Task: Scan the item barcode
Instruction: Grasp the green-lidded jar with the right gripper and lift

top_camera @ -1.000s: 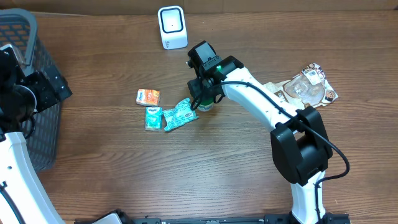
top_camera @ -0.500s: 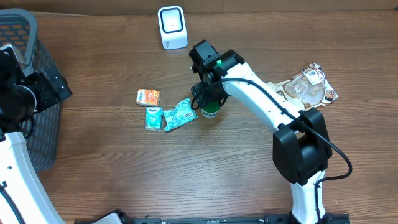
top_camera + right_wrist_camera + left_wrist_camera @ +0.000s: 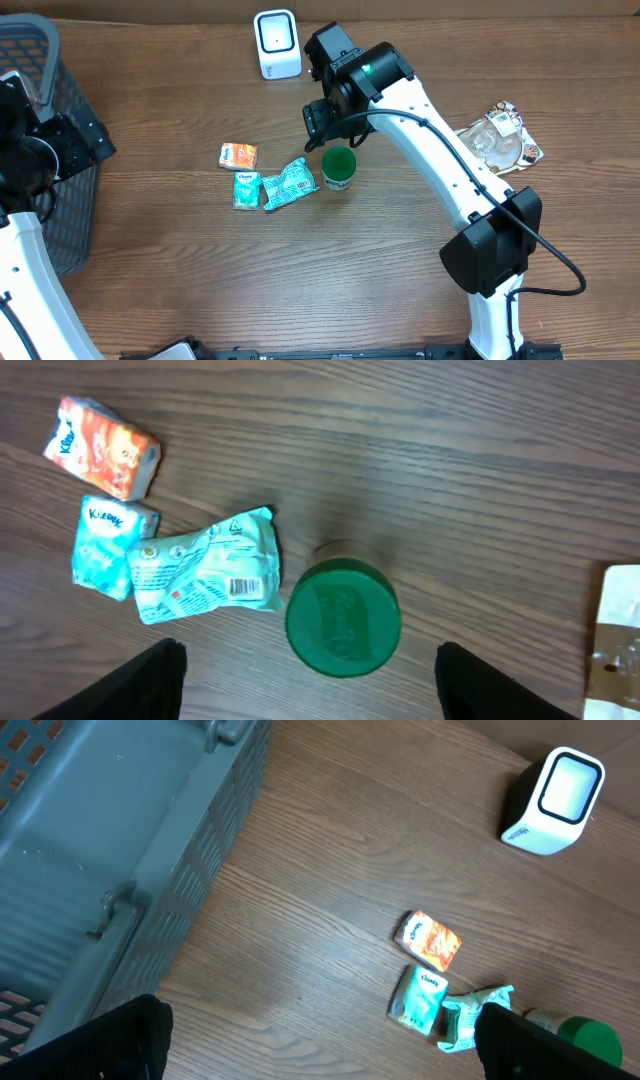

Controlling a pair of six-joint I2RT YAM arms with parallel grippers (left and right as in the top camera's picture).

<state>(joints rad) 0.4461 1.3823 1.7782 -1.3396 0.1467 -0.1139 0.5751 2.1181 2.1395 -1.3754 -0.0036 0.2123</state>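
Note:
A green-lidded jar (image 3: pixel 339 168) (image 3: pixel 343 618) stands upright on the table, right of a teal packet (image 3: pixel 290 184) (image 3: pixel 205 578) whose barcode faces up. My right gripper (image 3: pixel 330 122) (image 3: pixel 320 692) hangs open above the jar, fingers wide apart and touching nothing. The white scanner (image 3: pixel 277 43) (image 3: pixel 553 800) stands at the back edge. A teal tissue pack (image 3: pixel 246 189) (image 3: pixel 105 545) and an orange one (image 3: pixel 239 156) (image 3: pixel 103 448) lie left of the packet. My left gripper (image 3: pixel 325 1045) is open and empty, high over the table's left side.
A grey basket (image 3: pixel 30 60) (image 3: pixel 100 840) stands at the left edge, under my left arm. A clear-wrapped item (image 3: pixel 497 140) (image 3: pixel 620 650) lies at the right. Bare wood fills the front half of the table.
My right gripper has opened, let go of the green-lidded jar and drawn up and back from it. The jar now stands alone. The left arm has not moved.

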